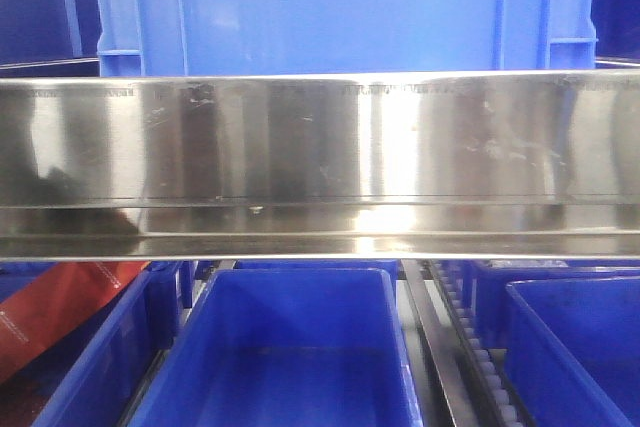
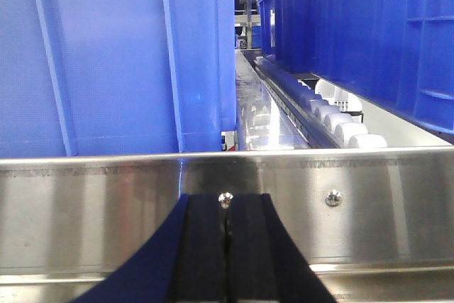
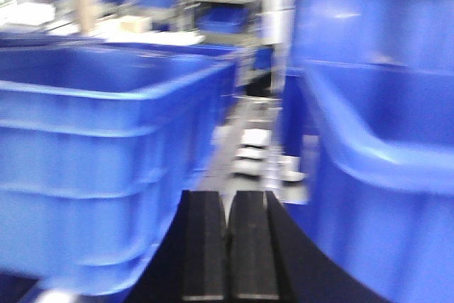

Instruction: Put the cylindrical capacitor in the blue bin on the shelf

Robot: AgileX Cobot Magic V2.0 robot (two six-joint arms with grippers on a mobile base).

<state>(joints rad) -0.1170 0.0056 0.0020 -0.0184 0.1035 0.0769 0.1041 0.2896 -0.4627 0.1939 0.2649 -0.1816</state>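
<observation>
- Bins of blue plastic fill every view. In the front-facing view a large blue crate point(image 1: 345, 7) stands on the upper tier of the shelf point(image 1: 320, 162), behind its wide shiny front rail.
- Below that rail an open blue bin point(image 1: 285, 347) sits in the middle; the part of its floor that shows is bare. Another blue bin point(image 1: 575, 347) stands to its right, across a roller track point(image 1: 470, 347).
- At lower left, a red flat thing point(image 1: 55, 312) with small white print lies slanted in a further blue bin; what it is cannot be told.
- Only the front-facing view shows this lower tier. The left wrist view shows the steel rail close up, with two screws, blue crates behind it, and white rollers between them.
- The left gripper point(image 2: 225, 246) has its black pads pressed together, nothing between them.
- The right wrist view is blurred; the right gripper point(image 3: 228, 246) has its pads nearly touching, nothing between them, between two blue bins.
- The cylindrical capacitor appears in no view, so its look and place cannot be told.
</observation>
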